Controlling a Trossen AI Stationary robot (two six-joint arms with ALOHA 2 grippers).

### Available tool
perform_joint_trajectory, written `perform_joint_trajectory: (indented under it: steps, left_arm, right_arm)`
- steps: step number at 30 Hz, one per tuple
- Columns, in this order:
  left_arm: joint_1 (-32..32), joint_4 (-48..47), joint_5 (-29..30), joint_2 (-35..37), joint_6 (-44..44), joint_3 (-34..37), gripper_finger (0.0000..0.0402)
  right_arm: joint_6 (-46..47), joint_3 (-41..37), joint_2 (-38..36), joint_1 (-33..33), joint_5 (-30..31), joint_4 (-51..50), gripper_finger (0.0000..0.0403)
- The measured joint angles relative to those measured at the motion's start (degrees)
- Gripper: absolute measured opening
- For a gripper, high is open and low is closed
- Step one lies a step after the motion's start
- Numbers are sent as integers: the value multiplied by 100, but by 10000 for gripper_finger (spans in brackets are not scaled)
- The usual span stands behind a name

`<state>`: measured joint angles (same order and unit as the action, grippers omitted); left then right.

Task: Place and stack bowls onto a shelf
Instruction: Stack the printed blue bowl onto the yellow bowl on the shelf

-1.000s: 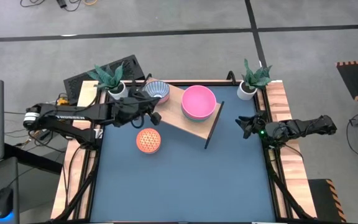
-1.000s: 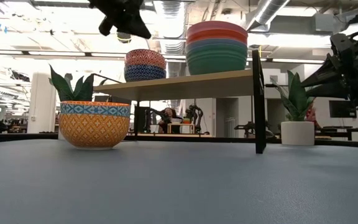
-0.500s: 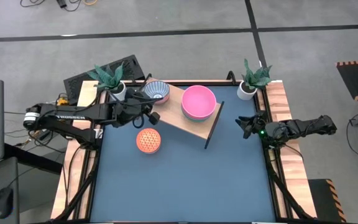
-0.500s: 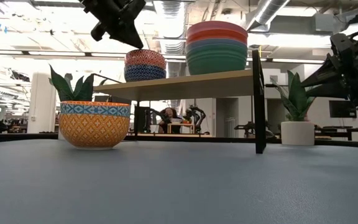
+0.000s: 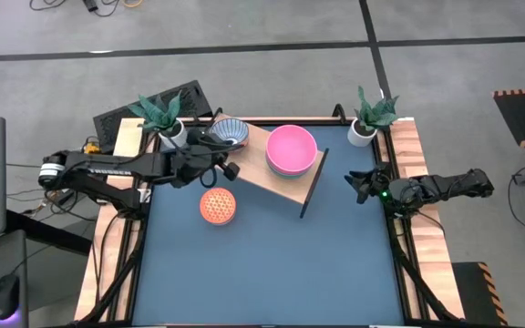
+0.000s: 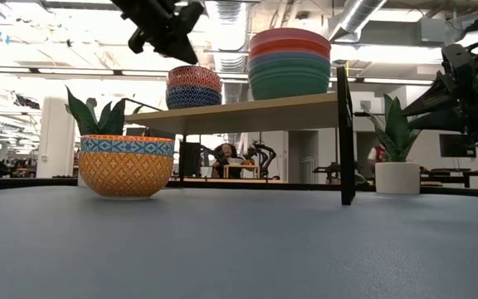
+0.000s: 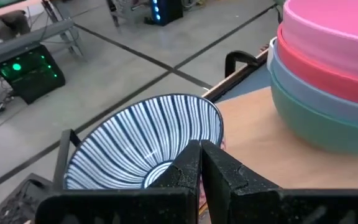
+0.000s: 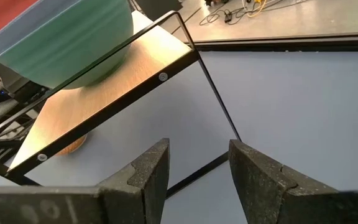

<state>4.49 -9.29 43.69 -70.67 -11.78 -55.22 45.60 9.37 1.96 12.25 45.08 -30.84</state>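
A small bowl with blue stripes inside [image 5: 231,134] [image 7: 148,140] tops a two-bowl stack [image 6: 193,86] on the left end of the wooden shelf [image 5: 285,189] [image 6: 247,114]. The large stack, pink on top [image 5: 292,148] and green at the bottom [image 6: 289,65], stands on its right end. An orange patterned bowl [image 5: 217,206] [image 6: 126,166] rests on the blue table, left of the shelf. My left gripper [image 5: 228,169] [image 6: 187,51] [image 7: 201,165] hovers shut just above and left of the small stack, touching nothing. My right gripper [image 5: 357,186] [image 8: 197,168] waits open at the table's right edge.
Two white pots with green plants [image 5: 164,117] [image 5: 372,117] stand at the table's far corners. The shelf's thin black leg [image 6: 346,137] comes down to the table right of centre. Bare blue tabletop [image 5: 272,264] spreads across the near half. Wooden rails [image 5: 417,155] run along both sides.
My left gripper has stayed shut over the left end of the shelf. It dipped a little toward the small bowl stack. No bowl has moved.
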Motion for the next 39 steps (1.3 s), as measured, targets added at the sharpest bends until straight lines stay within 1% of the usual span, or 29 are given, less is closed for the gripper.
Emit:
perform_joint_trajectory:
  steps: [3,12,16,21,24,29,32,36,39]
  left_arm:
    - [-38,-9,-18,-60,-113,0,0]
    - [-72,-425,18,-66,-442,0,0]
    - [-73,-214,15,-22,-336,-40,0]
    - [-72,551,31,-18,-18,-96,0]
    - [-72,684,84,-255,-24,-98,0]
    - [-74,854,395,-818,-256,-90,0]
    - [-80,1006,332,-1000,-399,-87,0]
    - [-202,1079,369,-932,-336,-142,0]
    - [-307,1096,540,-732,-231,-250,0]
  right_arm:
    - [2,0,0,0,-7,2,191]
    - [-3,0,0,0,-11,-1,191]
    - [-4,0,0,0,-10,-1,191]
    - [-20,0,0,0,-9,-1,191]
    - [-20,0,0,1,-10,-1,191]
    - [-17,0,0,0,-11,-1,191]
    - [24,0,0,1,-17,-1,191]
    - [87,0,0,2,-20,-1,191]
    - [84,0,0,2,-20,-1,191]
